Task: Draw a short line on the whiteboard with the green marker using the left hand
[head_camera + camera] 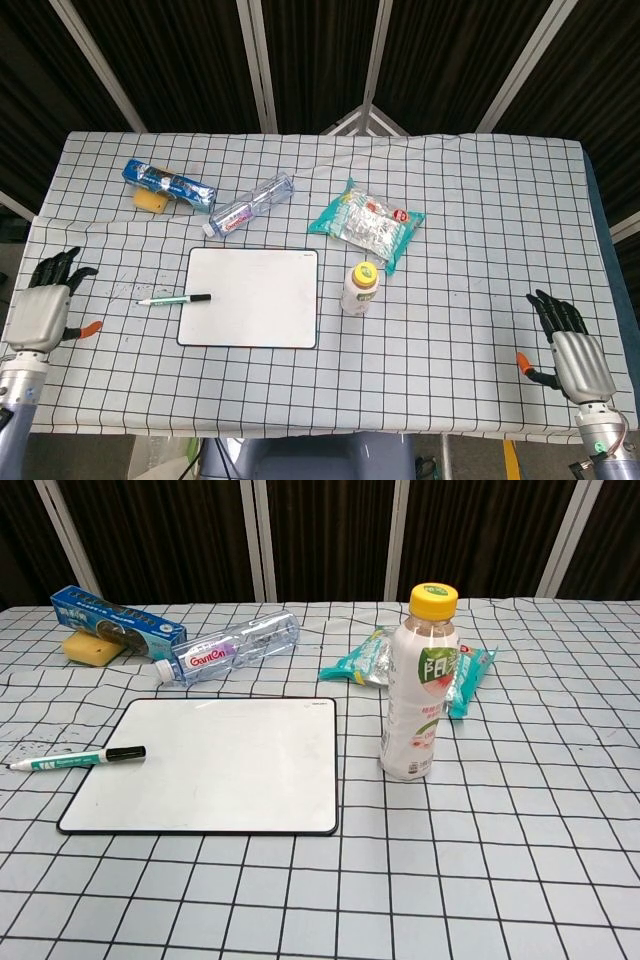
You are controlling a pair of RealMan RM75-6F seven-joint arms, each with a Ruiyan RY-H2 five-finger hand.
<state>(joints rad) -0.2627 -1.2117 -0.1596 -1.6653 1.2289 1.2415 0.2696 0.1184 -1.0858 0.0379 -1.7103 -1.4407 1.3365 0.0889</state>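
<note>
The chest view shows neither hand. Its left edge clears the sponge (pixel 88 647) and box (pixel 115 622) near the bench's far left corner. In the head view, the right hand's (pixel 570 350) wrist runs off the bottom edge. The pouch (pixel 470 675) is half hidden behind the drink (pixel 420 685).

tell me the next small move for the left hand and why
Probably reach the left hand rightward toward the green marker. The hand is open and holds nothing, while the marker lies capped half on the whiteboard, whose surface is blank.

From my seat I see a yellow-capped drink bottle (pixel 420 685) standing upright, a snack bag (pixel 366 222) behind it, and a clear water bottle (pixel 230 647), blue box (pixel 115 622) and sponge (pixel 92 648) lying far left on the desk (pixel 480 230).
</note>
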